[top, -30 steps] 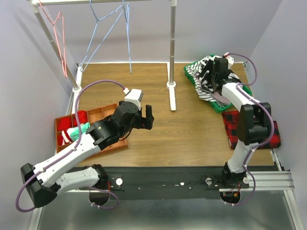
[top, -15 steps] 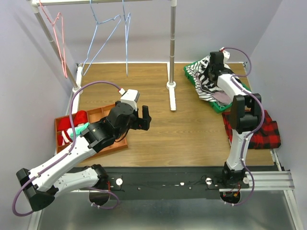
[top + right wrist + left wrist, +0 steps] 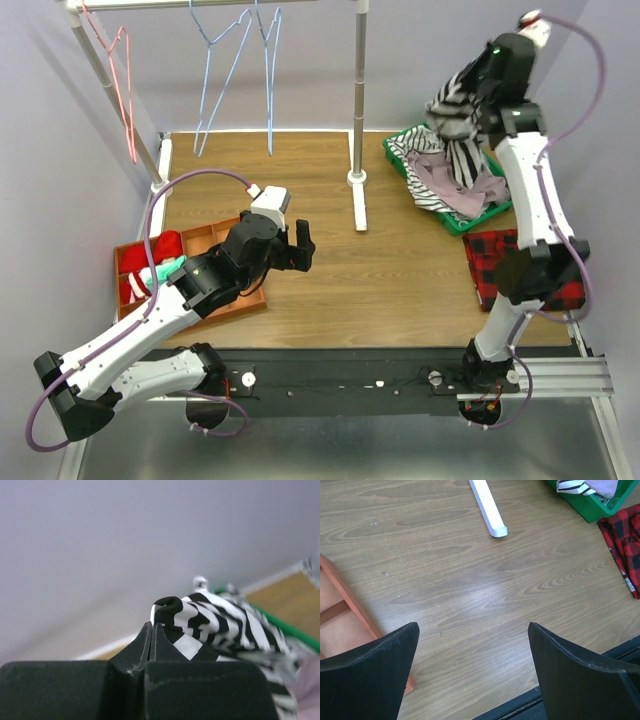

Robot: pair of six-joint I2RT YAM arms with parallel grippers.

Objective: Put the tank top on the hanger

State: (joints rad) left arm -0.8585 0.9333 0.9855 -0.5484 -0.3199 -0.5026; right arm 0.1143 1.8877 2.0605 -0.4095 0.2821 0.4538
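Observation:
The black-and-white striped tank top (image 3: 455,112) hangs bunched from my right gripper (image 3: 476,92), which is raised high above the green bin (image 3: 470,222). Its lower end trails down onto the bin. In the right wrist view the gripper (image 3: 153,625) is shut, pinching a fold of the tank top (image 3: 220,617) at the fingertips. The light-blue wire hanger (image 3: 205,90) hangs from the rail at the back left. My left gripper (image 3: 302,243) hovers over the table's middle left, far from both. In its own view the left gripper (image 3: 472,627) is open with only bare wood between the fingers.
A pale pink garment (image 3: 440,175) lies in the bin. A red-and-black plaid cloth (image 3: 500,262) lies on the right. An orange divided tray (image 3: 215,238) sits at the left. The white rack post (image 3: 358,100) and its foot (image 3: 358,208) stand mid-table. A pink-red hanger (image 3: 125,80) and another blue hanger (image 3: 268,90) hang from the rail.
My right gripper closed on the tank top in the bin and rose high, pulling it up out of the bin. The left arm barely moved.

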